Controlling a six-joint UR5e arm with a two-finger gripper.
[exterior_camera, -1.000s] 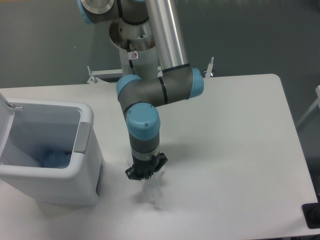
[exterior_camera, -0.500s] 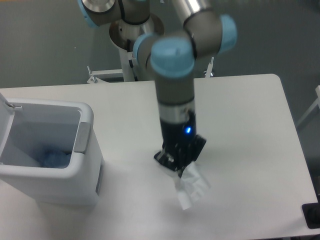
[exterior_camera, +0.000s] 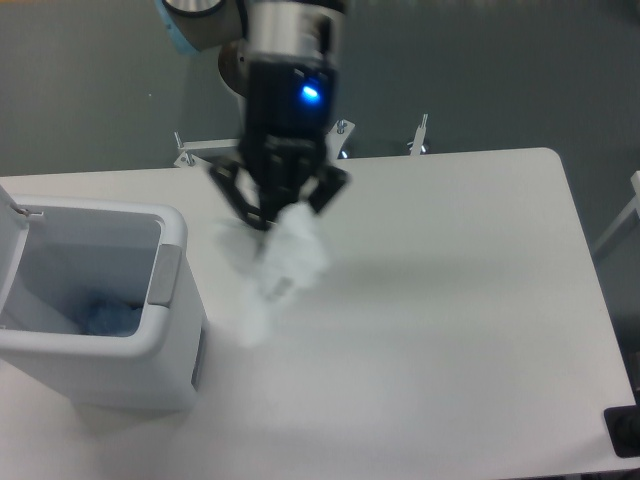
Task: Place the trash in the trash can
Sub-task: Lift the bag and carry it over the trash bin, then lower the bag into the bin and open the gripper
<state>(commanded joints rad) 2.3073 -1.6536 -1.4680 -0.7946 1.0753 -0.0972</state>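
**Mia:** Camera view shows the gripper [exterior_camera: 278, 212] high up now. A second ago it was low on the table [exterior_camera: 480, 300], right on the plastic bag [exterior_camera: 280, 265].

**Ben:** So it picked the bag up?

**Mia:** Yes. The jaws are squeezed on the top of the bag, and the rest hangs down under them. It has also moved left, closer to the trash can [exterior_camera: 95, 310].

**Ben:** Is the bag over the can yet?

**Mia:** No. It hangs just beside the can's right side, near the grey handle [exterior_camera: 165, 275]. I think it needs to go more to the left before letting go.

**Ben:** Where is the bottle?

**Mia:** I see something bluish [exterior_camera: 105, 318] at the bottom of the can. It may be the bottle, but it is too fuzzy to be sure.

**Ben:** What else is hard to see?

**Mia:** The bag is blurry, so I can't read any stickers. The can's lid is cut off at the left edge.
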